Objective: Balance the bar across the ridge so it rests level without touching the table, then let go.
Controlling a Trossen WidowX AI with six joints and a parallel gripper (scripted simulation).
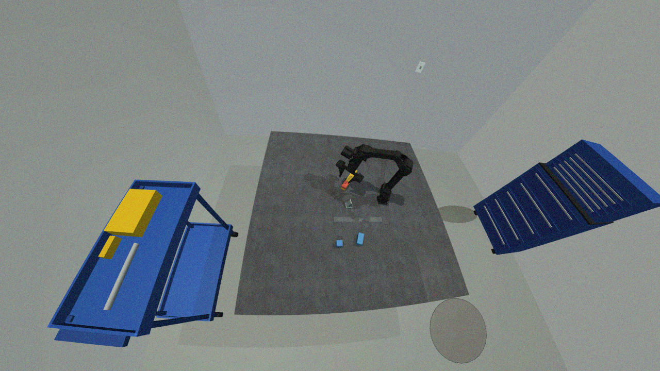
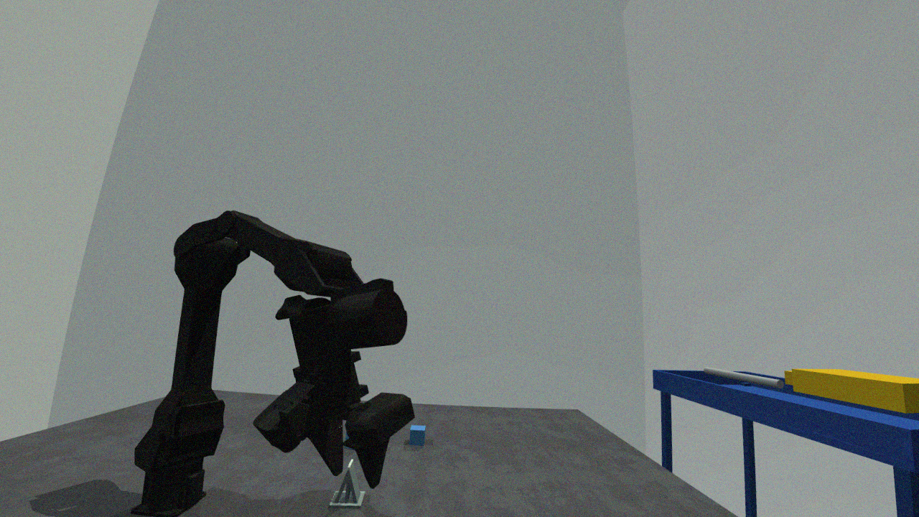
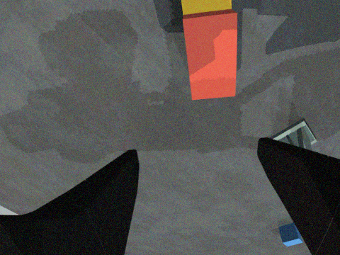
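The black pincer (image 3: pixel 195 166) hangs open and empty above the dark bench (image 1: pixel 285 276). In the wrist view, the yellow-and-red bar (image 3: pixel 210 28) lies flat on the bench at the top centre, beyond the fingertips. The small ridge (image 2: pixel 347 485) stands at lower centre of the exterior view, seemingly very close to one finger. Descending carelessly could knock the ridge over, and an off-centre grasp could tip the bar.
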